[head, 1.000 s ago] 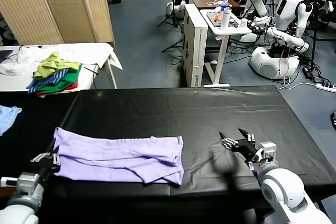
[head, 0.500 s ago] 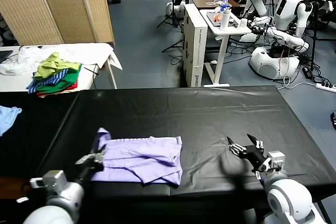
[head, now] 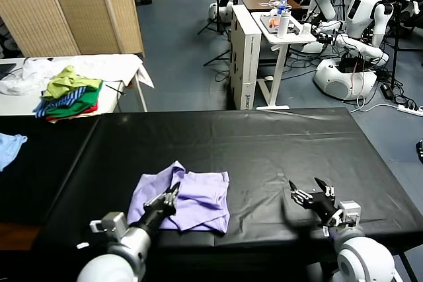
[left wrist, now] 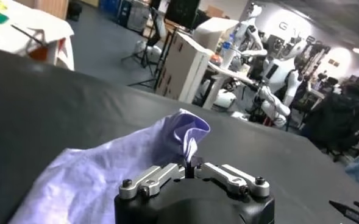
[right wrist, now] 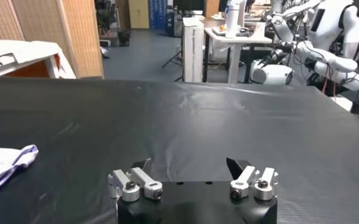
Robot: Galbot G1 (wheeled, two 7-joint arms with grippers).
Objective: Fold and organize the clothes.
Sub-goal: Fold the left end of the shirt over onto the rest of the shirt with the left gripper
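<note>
Lower centre-left of the head view: the left gripper (head: 173, 194) is clamped on an edge of the lavender T-shirt (head: 198, 199), holding it raised above the black table (head: 264, 143). Lower right: the right gripper (head: 312, 191) hovers with fingers apart, holding nothing.

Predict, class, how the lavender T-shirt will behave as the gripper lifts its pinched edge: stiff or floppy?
Probably floppy: the lavender T-shirt wrinkles and droops where the left gripper pinches it. Likely light, since one raised corner holds up from a small pinch. It may drag across the black table.
</note>
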